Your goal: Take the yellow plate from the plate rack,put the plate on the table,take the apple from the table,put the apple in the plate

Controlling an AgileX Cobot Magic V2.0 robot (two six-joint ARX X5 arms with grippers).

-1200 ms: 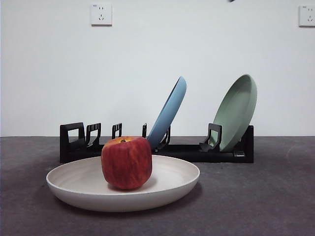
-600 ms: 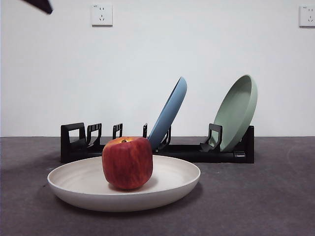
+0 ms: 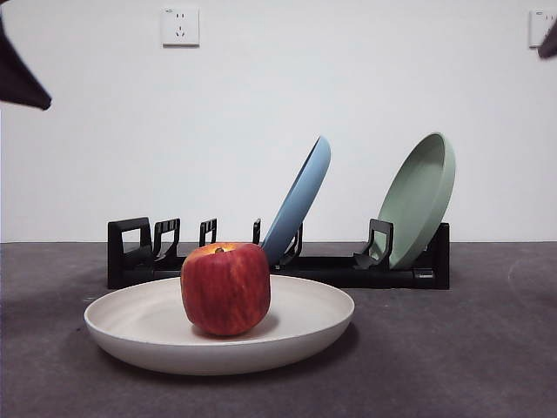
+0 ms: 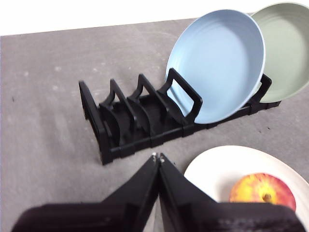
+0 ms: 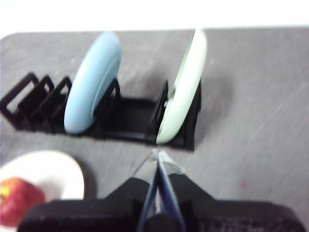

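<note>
Both arms have moved since half a second ago: a larger black tip now shows at the upper left edge, and another has appeared at the top right corner. Nothing else has shifted. The apple [image 3: 225,288] sits upright in the yellow plate [image 3: 305,326], which lies flat on the desk [image 3: 470,366] in front of the plate rack [image 3: 130,252]. From the apple, the blue plate [image 3: 300,200] leans in the rack at 1 o'clock and the green plate [image 3: 419,198] at 2 o'clock. The left claw [image 4: 157,156] hangs high above the desk, left of the yellow plate, jaws pressed together, holding nothing. The right claw [image 5: 157,153] hovers near the green plate, jaws likewise pressed together.
</note>
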